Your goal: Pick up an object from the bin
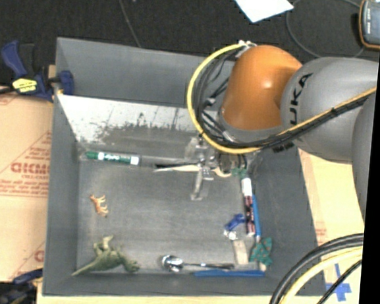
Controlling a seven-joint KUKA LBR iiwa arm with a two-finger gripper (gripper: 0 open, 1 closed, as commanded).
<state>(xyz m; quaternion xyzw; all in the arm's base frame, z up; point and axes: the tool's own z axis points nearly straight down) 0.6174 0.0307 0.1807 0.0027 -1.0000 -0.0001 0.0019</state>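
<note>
1. We are logging the gripper (202, 177): it is hanging below the orange cover (255, 87) of the arm (333, 107), low over the rear middle of the bin (150, 224), above bare floor. We cannot tell whether it is open or closed, or whether it has hold of anything.
2. We are noting a pale strip (172, 168) reaching left from the gripper. We cannot tell whether it is part of the gripper or a loose thing.
3. We are finding the pen (248, 203), white, blue and red, nearest. It is lying just right of the gripper, pointing toward the front.
4. We are listing a green marker (112, 157) lying along the back wall, left of the gripper and apart from it.
5. We are listing a small orange animal (99, 204) alone at mid-left.
6. We are listing a green dinosaur (109, 259) in the front left corner.
7. We are listing a metal spoon (213, 269) and a separate blue stick, lying along the front wall.
8. We are listing a small heap in the front right corner: a blue clip (235, 226), a tan block (240, 253) and a green piece (262, 251), near the pen's front end.
</note>
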